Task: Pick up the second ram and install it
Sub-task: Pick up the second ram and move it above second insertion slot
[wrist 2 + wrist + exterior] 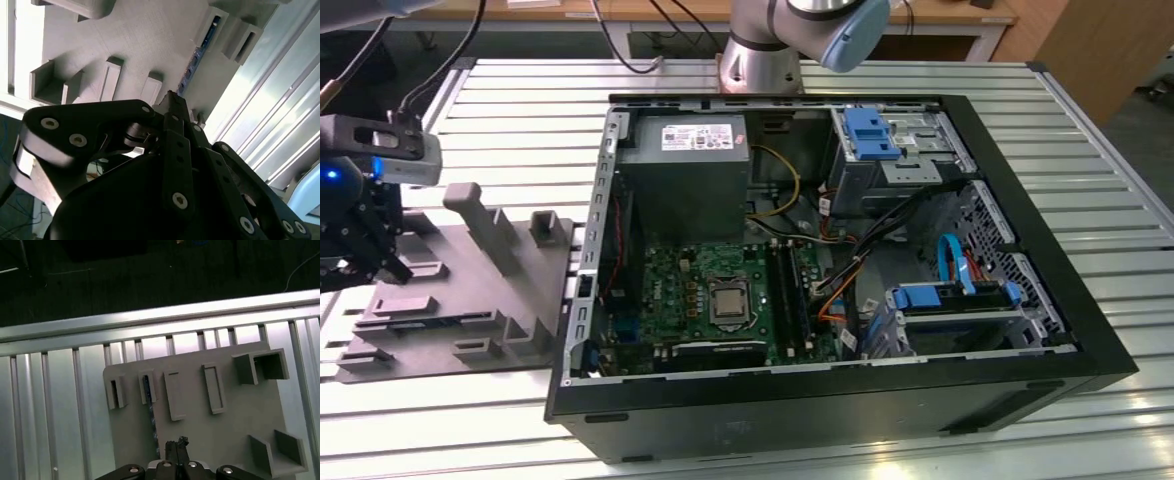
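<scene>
Item: second ram (151, 415), edge-up in grey holder (230, 430) slot. The tool (176, 444), fingers pinched together and empty, hangs just beside it. Good grasp needs square, mid-length alignment.

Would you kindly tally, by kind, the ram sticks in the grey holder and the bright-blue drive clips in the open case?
The long thin blue circuit-board ram stick in the grey holder: 1
The chunky bright-blue plastic drive clips in the open black computer case: 2
Total: 3
</scene>
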Available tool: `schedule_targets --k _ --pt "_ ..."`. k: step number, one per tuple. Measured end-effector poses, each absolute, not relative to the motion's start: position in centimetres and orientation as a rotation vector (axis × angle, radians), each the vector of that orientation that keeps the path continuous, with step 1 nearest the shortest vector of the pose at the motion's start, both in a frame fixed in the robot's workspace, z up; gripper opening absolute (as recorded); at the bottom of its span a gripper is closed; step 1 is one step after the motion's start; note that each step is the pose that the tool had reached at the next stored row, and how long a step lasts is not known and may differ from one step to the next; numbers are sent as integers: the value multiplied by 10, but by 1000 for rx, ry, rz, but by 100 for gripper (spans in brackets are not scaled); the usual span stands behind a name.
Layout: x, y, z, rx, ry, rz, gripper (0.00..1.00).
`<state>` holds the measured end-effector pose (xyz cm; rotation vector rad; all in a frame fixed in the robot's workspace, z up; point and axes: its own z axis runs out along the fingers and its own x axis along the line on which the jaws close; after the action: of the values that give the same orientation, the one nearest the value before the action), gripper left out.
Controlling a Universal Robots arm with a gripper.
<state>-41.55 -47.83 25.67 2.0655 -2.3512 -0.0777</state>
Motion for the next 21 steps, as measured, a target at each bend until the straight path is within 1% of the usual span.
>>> schedule_targets --k 21 --pt "-415 -478 249 2256 -2171 -69 11"
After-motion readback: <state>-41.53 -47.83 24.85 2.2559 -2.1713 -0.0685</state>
